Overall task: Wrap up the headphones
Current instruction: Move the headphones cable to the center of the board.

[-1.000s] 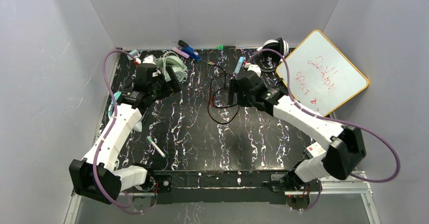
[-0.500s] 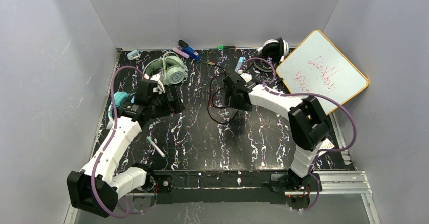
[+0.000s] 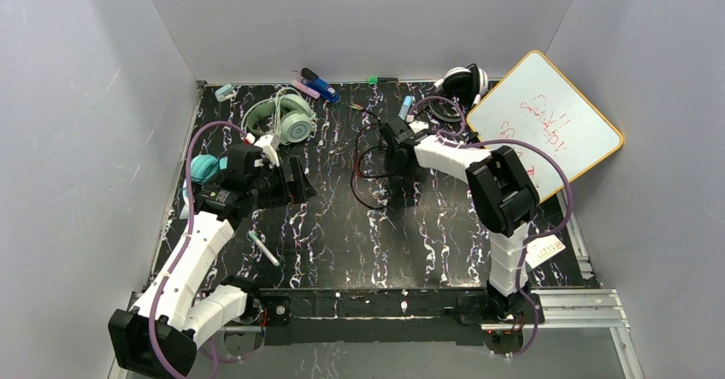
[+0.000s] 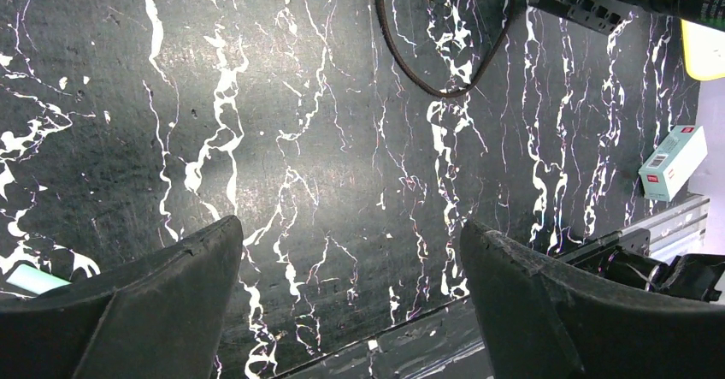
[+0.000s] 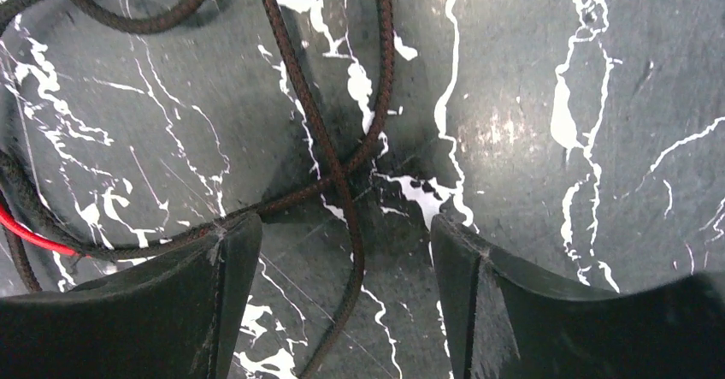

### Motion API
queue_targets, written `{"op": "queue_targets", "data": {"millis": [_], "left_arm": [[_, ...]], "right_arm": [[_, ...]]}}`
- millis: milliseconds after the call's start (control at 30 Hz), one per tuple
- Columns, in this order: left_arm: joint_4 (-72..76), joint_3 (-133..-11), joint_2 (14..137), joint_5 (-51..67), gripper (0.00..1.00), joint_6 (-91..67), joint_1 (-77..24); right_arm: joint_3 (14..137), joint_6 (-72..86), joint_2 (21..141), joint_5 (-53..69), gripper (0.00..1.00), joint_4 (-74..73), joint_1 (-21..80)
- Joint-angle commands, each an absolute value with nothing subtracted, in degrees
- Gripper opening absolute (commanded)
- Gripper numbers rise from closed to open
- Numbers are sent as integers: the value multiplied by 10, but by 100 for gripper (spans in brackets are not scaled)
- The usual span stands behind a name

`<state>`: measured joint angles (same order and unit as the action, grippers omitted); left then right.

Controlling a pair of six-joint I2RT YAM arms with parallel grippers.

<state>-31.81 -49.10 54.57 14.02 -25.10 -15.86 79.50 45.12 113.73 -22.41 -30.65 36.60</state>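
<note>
— Right gripper (image 5: 342,225) is low over the black cable (image 5: 335,169), jaws apart, nothing clamped! Its own camera has two dark braided strands crossing just ahead of the fingertips, and one runs on down between the fingers.

— Which headset does that cable belong to?

— Can't trace it. From above, the cable lies in loose loops mid-table. The black-and-white headphones (image 3: 462,81) sit at the far right corner, partly behind purple arm hoses and just beside the whiteboard (image 3: 547,122). Any join between the two is too thin to follow.

— And the other two pairs?

— Only the overhead view has them. The mint-green headphones (image 3: 289,119) are at the far left with a pale cord draped over them, in plain sight. The teal headphones (image 3: 203,168) show just one cup, poking out behind the left arm at the table's left edge. The band is hidden.

— Left side?

— Left gripper (image 4: 349,229) is spread wide over bare marbled table (image 4: 282,139), holding nothing. Its camera catches the bottom of one cable loop at the top of the view, well apart from the fingers.

— Anything the close-ups add?

— A red wire (image 5: 30,233) beside the braid, barely a fleck from overhead. There's also a small box (image 4: 675,162) at the table's right edge. A pen (image 3: 263,248) lies near the left forearm. The pale sliver cut off by the left finger could be anything.
</note>
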Motion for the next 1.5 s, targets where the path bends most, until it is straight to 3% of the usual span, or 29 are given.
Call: {"op": "queue_targets", "data": {"millis": [0,300,433,667,767,833,900,967,1233,1467], "left_arm": [[-324,-487,538,155,94,-248,-158],[-325,-492,531,164,93,-254,-157],[-326,-492,536,156,92,-260,-158],[-341,-496,530,139,93,-259,-158],[-347,-501,534,131,94,-257,-158],[-346,-505,539,134,94,-255,-158],[-346,-518,551,141,94,-256,-158],[-346,-532,560,150,94,-257,-158],[-357,-574,609,144,94,-250,-158],[-354,-552,588,142,95,-248,-157]], "right_arm": [[791,450,1143,-215,79,-260,356],[755,421,1080,-179,81,-183,350],[808,428,1122,-196,86,-222,345],[884,444,1205,-248,84,-313,345],[870,454,1212,-245,76,-313,345],[848,454,1206,-228,65,-295,345],[826,453,1197,-212,37,-285,345],[810,440,1183,-182,1,-282,346],[747,435,1061,-189,1,-302,465],[745,409,1027,-166,1,-256,774]]}}
